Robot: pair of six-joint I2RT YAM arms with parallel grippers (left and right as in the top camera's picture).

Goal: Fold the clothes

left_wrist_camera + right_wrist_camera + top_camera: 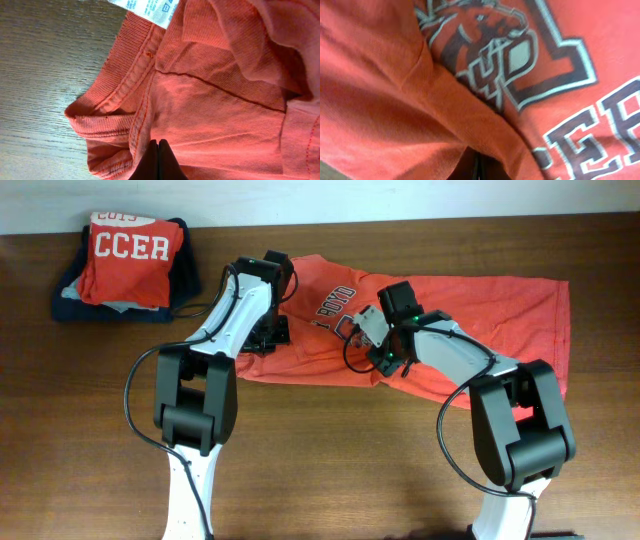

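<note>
An orange-red T-shirt [480, 310] lies spread lengthwise across the far half of a dark wooden bench [320, 480], rumpled at its left end and flatter toward the right, as two robot arms bend over it. The left end effector [270, 332] is down at the shirt's left end, close by the ribbed collar [120, 85] and the white neck tag [150, 10]. In the left wrist view its dark fingertips [158, 162] are pressed together against the fabric. The right end effector [385, 358] is down near the middle of the garment, beside the navy-and-white chest print [510, 55]. Its tips [476, 167] are likewise closed, at the foot of a raised crease running across the cloth. Whether either has a nip of cloth between its tips is not clear from these close views. At the far left corner of the bench, well apart from the spread shirt, a folded red shirt [130, 260] lettered "CCER" in white rests on top of a dark navy folded garment [70, 302].
</note>
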